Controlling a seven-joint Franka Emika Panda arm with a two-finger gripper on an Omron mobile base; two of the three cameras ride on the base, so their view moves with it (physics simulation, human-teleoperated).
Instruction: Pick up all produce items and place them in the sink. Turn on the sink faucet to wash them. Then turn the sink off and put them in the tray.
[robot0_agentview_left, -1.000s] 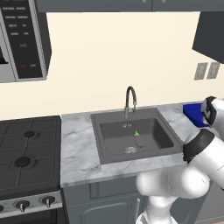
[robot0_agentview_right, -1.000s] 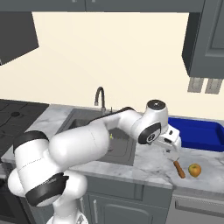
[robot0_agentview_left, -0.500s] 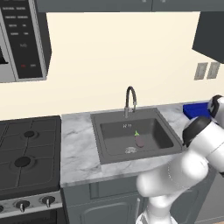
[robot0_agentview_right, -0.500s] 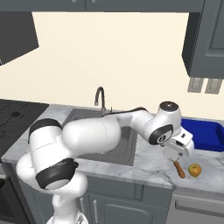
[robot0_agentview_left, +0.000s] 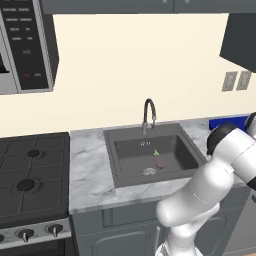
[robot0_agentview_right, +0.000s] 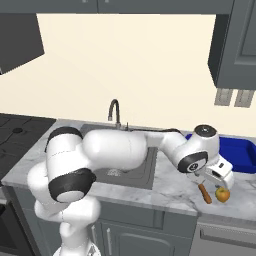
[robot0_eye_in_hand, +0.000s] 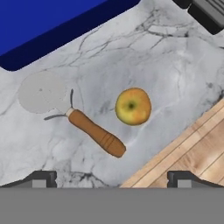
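Gripper fingers apart, empty — above yellow fruit near worktop's front edge; eggplant in sink.

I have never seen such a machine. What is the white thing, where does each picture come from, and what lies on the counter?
It is a white robot arm ending in a pincer. Two pictures come from cameras on its base, behind it to the left and right; the third looks down from its hand. The eggplant lies in the sink, below the faucet. On the marble counter, beside the blue tray, lie a yellow fruit and a pizza cutter with a wooden handle. The pincer hangs open above the fruit and holds nothing.
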